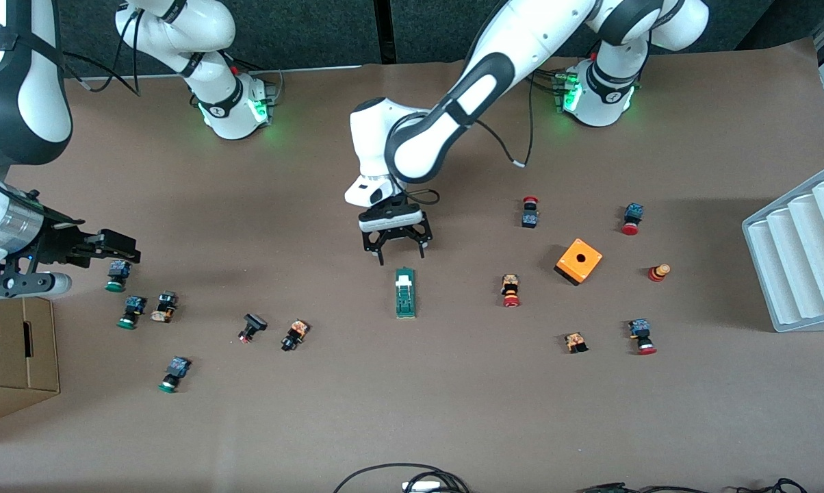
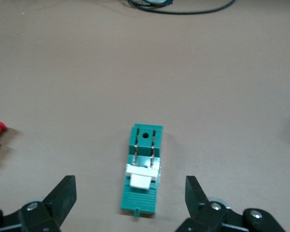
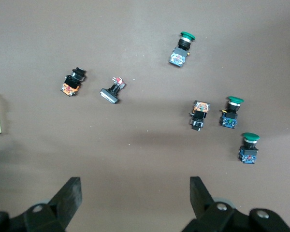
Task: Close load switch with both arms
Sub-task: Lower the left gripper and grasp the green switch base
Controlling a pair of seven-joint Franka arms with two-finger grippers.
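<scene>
Ample bare table around load switch.

Orange cube with a hole sits toward the left arm's end of the table, red-capped push buttons around it. Green-capped buttons cluster toward the right arm's end. White ridged tray and cardboard box at the table's ends.

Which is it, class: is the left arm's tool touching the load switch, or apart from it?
Apart. The left wrist view shows the left tool open, bare table showing between each finger and the load switch; neither finger touches it.
</scene>
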